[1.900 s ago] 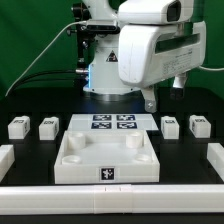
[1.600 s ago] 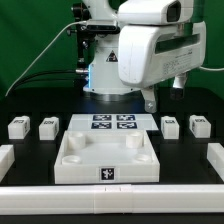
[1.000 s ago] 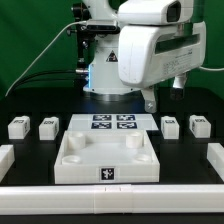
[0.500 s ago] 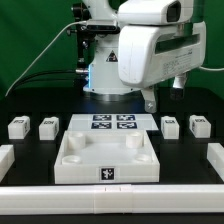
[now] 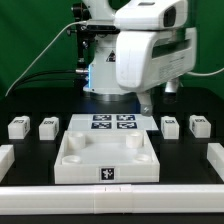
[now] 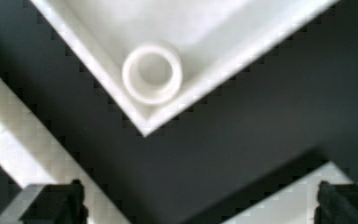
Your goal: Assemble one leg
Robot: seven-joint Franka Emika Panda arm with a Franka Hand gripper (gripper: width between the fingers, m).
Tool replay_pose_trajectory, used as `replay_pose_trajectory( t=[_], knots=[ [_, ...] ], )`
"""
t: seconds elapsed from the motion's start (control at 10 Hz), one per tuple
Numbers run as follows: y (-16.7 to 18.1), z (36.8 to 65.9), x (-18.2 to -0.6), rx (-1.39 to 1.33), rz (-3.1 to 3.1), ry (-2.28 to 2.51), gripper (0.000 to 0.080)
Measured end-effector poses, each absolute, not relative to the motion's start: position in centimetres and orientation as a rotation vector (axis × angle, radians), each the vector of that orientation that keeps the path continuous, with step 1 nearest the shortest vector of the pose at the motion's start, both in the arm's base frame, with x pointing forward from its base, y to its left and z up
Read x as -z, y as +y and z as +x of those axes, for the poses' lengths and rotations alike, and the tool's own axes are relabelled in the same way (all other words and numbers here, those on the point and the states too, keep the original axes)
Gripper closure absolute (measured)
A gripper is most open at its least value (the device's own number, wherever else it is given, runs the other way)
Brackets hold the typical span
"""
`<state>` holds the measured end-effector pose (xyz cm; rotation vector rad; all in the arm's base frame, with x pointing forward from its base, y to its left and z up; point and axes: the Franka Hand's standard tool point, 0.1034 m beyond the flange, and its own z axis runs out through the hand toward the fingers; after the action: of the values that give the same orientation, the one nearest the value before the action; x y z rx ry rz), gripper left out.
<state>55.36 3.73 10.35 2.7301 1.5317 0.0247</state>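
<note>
Four stubby white legs with tags stand on the black table in the exterior view, two at the left [image 5: 17,127] [image 5: 47,127] and two at the right [image 5: 170,126] [image 5: 199,126]. The large white tray-like piece [image 5: 75,160] with round sockets lies at the front middle. My gripper [image 5: 158,96] hangs above the table in front of the right legs, open and empty. In the wrist view my gripper [image 6: 197,205] shows both fingers far apart, above a corner of the tray-like piece [image 6: 194,40] with one round socket [image 6: 151,72]. No leg shows in the wrist view.
The marker board [image 5: 112,123] lies behind the tray-like piece. White rails border the table at the front [image 5: 60,197], the exterior view's left [image 5: 5,155] and right [image 5: 215,155]. The arm's base [image 5: 100,70] stands at the back.
The arm's wrist has shifted slightly toward the exterior view's left and turned a little. The legs and the tray-like piece have not moved.
</note>
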Motion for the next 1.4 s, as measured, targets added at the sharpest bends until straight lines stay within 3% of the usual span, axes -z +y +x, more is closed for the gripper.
replay_pose_trajectory(
  t=[0.3,0.9,1.4],
  knots=[
    [1.0,54.2,-9.2,-0.043,2.654,1.647,0.0150],
    [0.9,53.9,-8.5,-0.057,2.642,1.662,0.0149],
    [0.9,47.9,-6.0,0.007,2.492,1.926,0.0150]
  ],
)
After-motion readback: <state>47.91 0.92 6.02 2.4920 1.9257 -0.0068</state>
